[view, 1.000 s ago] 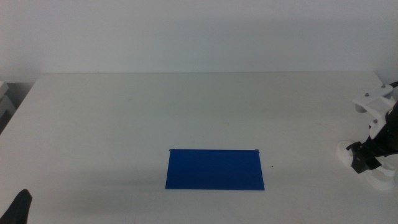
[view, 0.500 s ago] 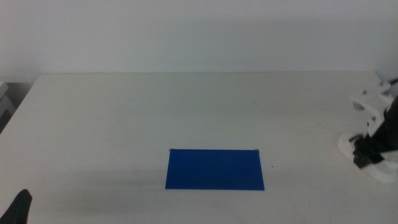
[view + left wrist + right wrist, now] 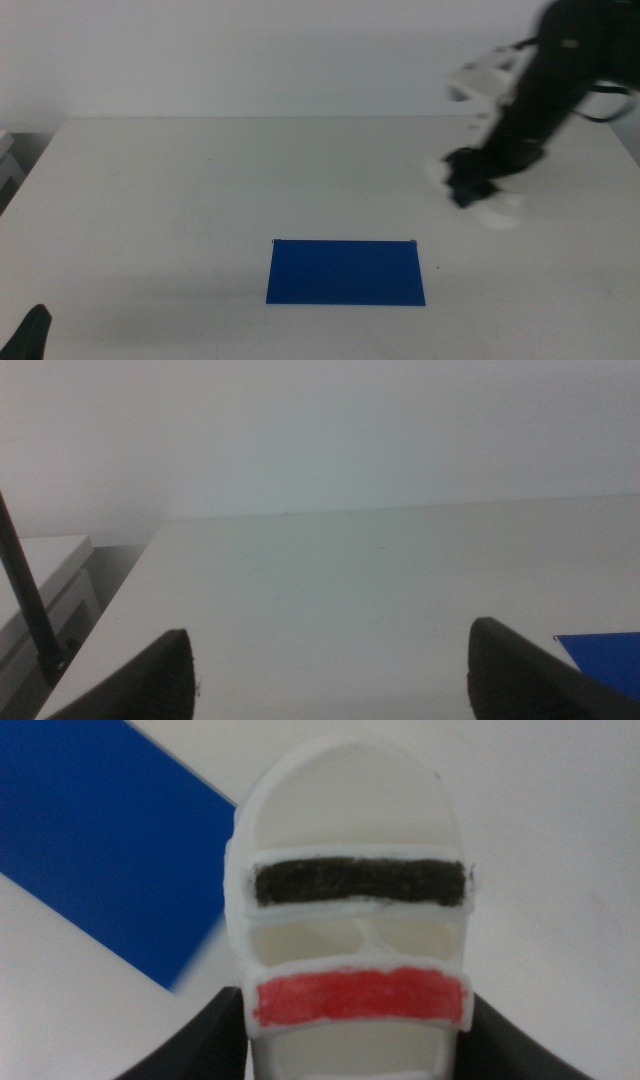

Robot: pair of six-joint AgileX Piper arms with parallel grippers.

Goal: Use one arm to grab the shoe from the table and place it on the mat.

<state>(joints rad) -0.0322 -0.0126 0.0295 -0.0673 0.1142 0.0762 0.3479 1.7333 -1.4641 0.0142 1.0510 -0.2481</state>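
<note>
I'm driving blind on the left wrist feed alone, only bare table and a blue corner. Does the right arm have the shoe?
Observer: Yes. The right gripper is shut on the shoe.
Operator: Is it on the mat?
Observer: No. In the middle view the shoe is up beyond the right end of the mat.
Operator: Where's my gripper?
Observer: The left gripper waits at the table's near left corner.

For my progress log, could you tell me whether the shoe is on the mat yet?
Not yet. The right gripper holds the shoe above the table, beside the bare mat.
</note>
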